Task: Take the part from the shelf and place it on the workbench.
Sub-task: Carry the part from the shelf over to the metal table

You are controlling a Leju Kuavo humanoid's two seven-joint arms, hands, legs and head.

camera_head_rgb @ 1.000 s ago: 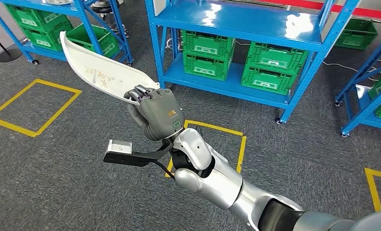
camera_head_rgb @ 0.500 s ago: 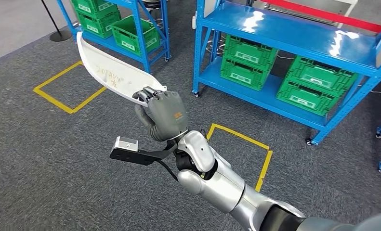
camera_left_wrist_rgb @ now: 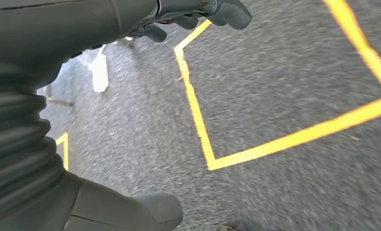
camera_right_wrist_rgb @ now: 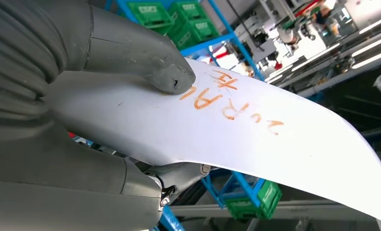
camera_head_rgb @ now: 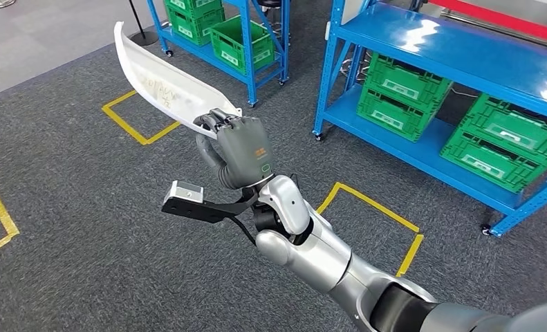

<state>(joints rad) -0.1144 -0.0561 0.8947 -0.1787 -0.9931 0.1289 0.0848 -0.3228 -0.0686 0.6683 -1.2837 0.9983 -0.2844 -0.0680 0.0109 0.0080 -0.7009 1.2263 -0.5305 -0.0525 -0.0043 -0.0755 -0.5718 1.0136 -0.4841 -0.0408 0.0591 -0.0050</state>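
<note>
Presently: right hand (camera_head_rgb: 241, 153) grips white part (camera_head_rgb: 161, 84) at its near end, raised above grey carpet (camera_head_rgb: 84, 207), near blue shelves (camera_head_rgb: 422, 48) with green crates (camera_head_rgb: 402, 86). Left hand (camera_left_wrist_rgb: 82, 38): fingers apart, holding nothing.

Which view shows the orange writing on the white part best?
The right wrist view: the writing is large and sharp on the white part, beside the right hand. Head view shows it faint and small; the left wrist view shows floor.

The left hand (camera_left_wrist_rgb: 82, 72), with its grey ribbed cover, thick thumb and darker fingers (camera_left_wrist_rgb: 227, 12) spread apart and nothing held, is seen above a grey carpeted floor (camera_left_wrist_rgb: 284, 72) marked by yellow tape lines (camera_left_wrist_rgb: 198, 115), a white patch (camera_left_wrist_rgb: 99, 73) being visible beyond.
</note>
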